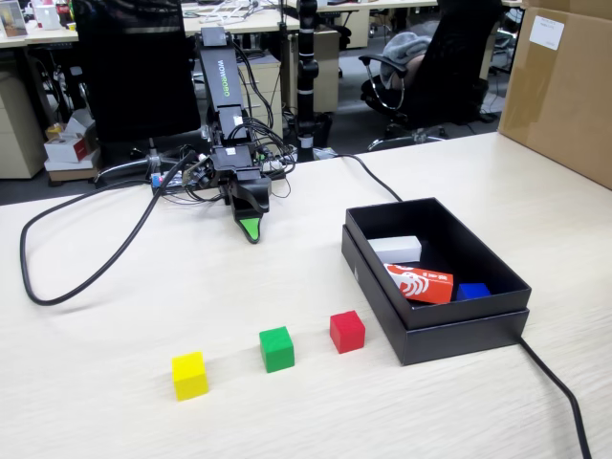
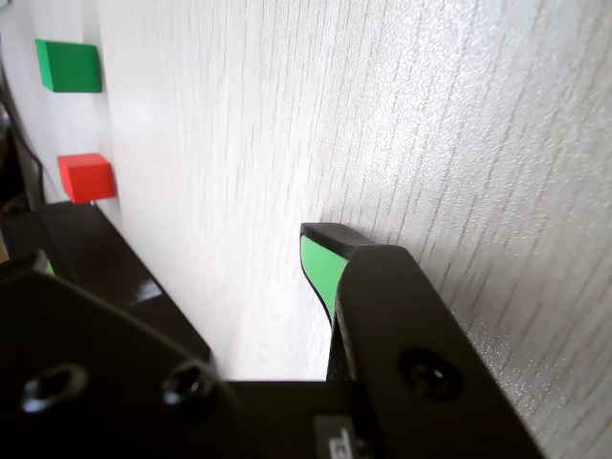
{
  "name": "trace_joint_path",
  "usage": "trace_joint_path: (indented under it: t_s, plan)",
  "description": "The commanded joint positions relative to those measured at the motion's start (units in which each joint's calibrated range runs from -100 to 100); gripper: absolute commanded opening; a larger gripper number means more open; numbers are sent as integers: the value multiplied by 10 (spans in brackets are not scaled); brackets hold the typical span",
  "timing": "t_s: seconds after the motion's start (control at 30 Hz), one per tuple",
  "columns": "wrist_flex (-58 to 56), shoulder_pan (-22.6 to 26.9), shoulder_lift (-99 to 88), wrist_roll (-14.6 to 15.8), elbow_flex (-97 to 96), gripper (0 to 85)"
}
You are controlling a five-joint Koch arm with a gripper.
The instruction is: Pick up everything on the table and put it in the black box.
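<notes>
office desk, beige wood-grain table (image 1: 459,411): three things already in the black box.
gripper (image 1: 251,229) sat low, empty, jaw gap untellable; red cube (image 1: 347,331), green cube (image 1: 276,348), yellow cube (image 1: 189,374) lay beside the black box (image 1: 459,330); next, reach forward to one.

Lighting was even and bright. The table (image 1: 287,411) showed soft shadows beside the cubes; in the wrist view the gripper (image 2: 330,263) was mostly sharp.
</notes>
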Motion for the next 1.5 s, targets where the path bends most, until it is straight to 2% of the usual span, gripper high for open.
trace_joint_path:
  t_s: [0.0,0.3,0.43,0.8,1.03,1.1,1.2,1.47]
  plan:
    - [-5,0,1,-1,-8,504]
    - [-5,46,-1,-2,-9,509]
    - [-8,49,-7,-3,-10,507]
    - [-16,9,-25,6,-11,495]
    - [-22,8,-56,0,-13,504]
    - [-23,-5,-56,3,-12,495]
    - [-65,-11,-76,8,-7,493]
    - [-225,3,-79,50,97,492]
